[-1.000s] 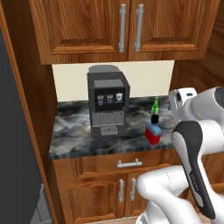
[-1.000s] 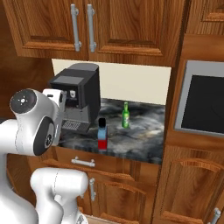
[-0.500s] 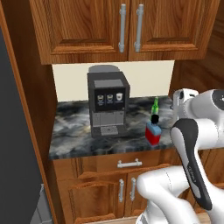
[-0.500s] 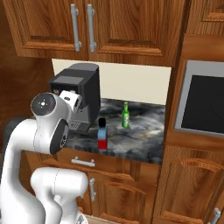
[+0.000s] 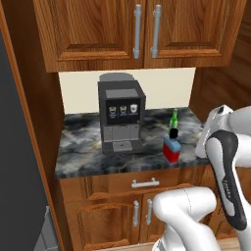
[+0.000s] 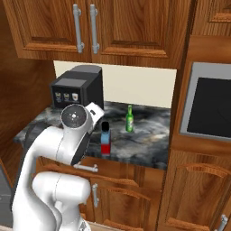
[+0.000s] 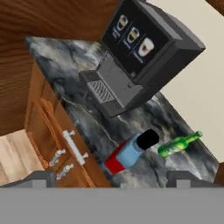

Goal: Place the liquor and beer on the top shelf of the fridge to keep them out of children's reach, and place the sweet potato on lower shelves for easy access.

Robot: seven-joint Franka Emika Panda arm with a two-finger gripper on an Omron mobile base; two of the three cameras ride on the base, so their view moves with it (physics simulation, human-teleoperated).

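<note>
The liquor (image 5: 171,148), a squat square bottle with a red body, a blue shoulder and a short black neck and cap, stands upright near the front edge of the dark marbled desk (image 5: 83,147), to the right of the black coffee machine (image 5: 120,115). The beer (image 5: 173,120), a slim green glass bottle with a long neck, stands upright just behind the liquor and slightly to its right, farther back toward the pale wall. The two bottles are close together but apart, as the right base view shows with the liquor (image 6: 105,140) nearer and the beer (image 6: 129,120) farther back.
</note>
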